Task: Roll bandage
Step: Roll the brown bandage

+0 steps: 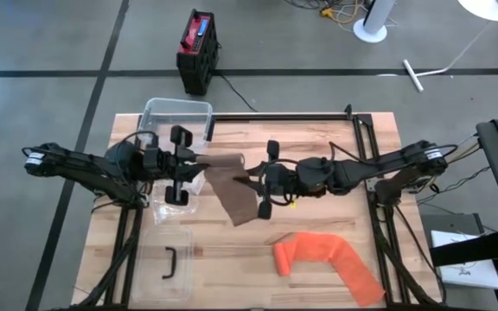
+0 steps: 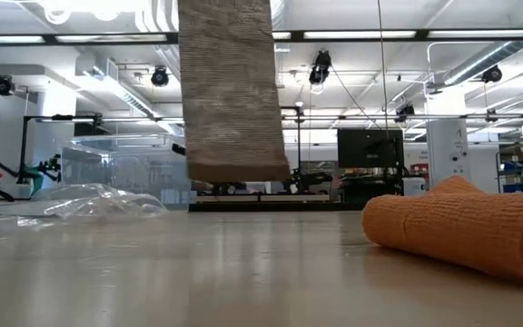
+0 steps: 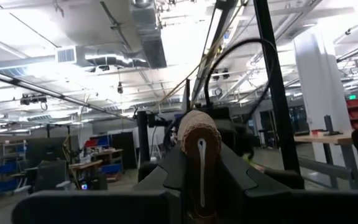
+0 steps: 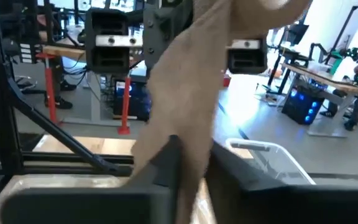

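Mid-table, mid-air: the brown bandage [image 1: 232, 186] hangs between your two arms, w/ its rolled end lying roughly left-right, i.e. along the line joining the grippers. The left gripper [image 1: 199, 164] is clamped shut on that rolled end; the left wrist view looks straight down the core [image 3: 199, 134], pinched between the fingers. The loose tail drops from the roll and slants toward the table's near edge, and the right gripper [image 1: 262, 184] is shut on it partway down; the right wrist view shows the strip [image 4: 185, 106] running up out of the closed fingers. From table height the tail's free end [image 2: 234, 109] hangs clear of the wood, not touching. So the thing your next move turns on: roll axis points at the left jaws, tail runs across it toward the right jaws, and the right arm is the nearer one to the unrolled length. The orange bandage [image 1: 327, 259] lies well apart, toward the near right corner, untouched. Judgement: rolling is well along; most of the strip is wound.
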Robot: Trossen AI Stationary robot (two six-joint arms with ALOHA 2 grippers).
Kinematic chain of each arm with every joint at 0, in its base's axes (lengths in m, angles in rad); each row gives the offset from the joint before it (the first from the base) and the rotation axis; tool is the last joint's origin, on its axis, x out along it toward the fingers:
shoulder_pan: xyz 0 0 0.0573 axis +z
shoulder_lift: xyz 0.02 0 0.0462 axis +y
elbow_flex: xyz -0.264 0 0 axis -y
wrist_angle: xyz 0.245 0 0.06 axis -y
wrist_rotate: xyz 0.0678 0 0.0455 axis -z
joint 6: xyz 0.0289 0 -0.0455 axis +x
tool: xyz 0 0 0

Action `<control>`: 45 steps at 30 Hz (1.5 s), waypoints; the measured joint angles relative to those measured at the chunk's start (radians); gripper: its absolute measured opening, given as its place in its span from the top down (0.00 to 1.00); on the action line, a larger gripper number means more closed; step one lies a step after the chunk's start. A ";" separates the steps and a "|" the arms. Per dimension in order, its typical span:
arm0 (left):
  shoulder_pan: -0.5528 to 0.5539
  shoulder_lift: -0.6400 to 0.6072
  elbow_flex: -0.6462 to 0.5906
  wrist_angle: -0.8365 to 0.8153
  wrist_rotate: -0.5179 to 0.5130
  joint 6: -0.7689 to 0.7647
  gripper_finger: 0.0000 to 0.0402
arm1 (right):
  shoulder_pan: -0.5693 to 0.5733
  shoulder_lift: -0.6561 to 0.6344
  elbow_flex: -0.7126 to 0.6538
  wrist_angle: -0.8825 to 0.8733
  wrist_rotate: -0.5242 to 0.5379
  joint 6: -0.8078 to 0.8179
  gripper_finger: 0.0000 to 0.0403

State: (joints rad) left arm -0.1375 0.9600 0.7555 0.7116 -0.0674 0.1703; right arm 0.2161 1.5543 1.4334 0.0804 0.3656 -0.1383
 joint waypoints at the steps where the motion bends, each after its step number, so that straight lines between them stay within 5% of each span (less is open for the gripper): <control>1: 0.000 0.000 0.003 0.000 -0.001 0.000 0.91 | 0.000 0.000 0.000 -0.006 0.000 0.002 0.96; 15: 0.000 -0.019 0.102 -0.087 -0.100 -0.013 0.91 | -0.016 0.012 0.000 -0.174 0.002 0.061 1.00; 32: 0.000 -0.037 0.167 -0.080 -0.074 -0.311 0.91 | -0.027 0.062 -0.011 -0.186 0.003 0.103 1.00; 45: 0.001 -0.043 0.167 -0.274 -0.182 -0.177 0.91 | -0.042 0.041 0.015 -0.192 0.001 0.179 0.98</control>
State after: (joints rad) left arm -0.1364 0.9173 0.9226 0.4378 -0.2492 -0.0063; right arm 0.1739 1.5953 1.4482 -0.1116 0.3668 0.0411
